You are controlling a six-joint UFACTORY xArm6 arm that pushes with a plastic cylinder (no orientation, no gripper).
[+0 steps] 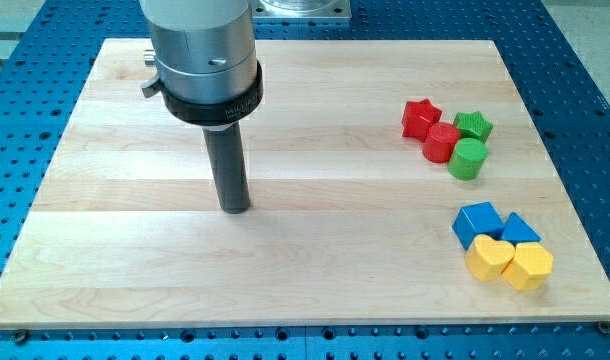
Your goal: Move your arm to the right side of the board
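My dark rod hangs from the grey arm head at the view's upper left, and my tip rests on the wooden board left of centre. All blocks lie far to its right. A red star block, a red cylinder, a green star block and a green cylinder cluster at the upper right. A blue cube, a blue triangular block, a yellow heart-like block and a yellow hexagonal block cluster at the lower right.
The board lies on a blue perforated table that shows around its edges. A grey metal mount sits beyond the board's top edge.
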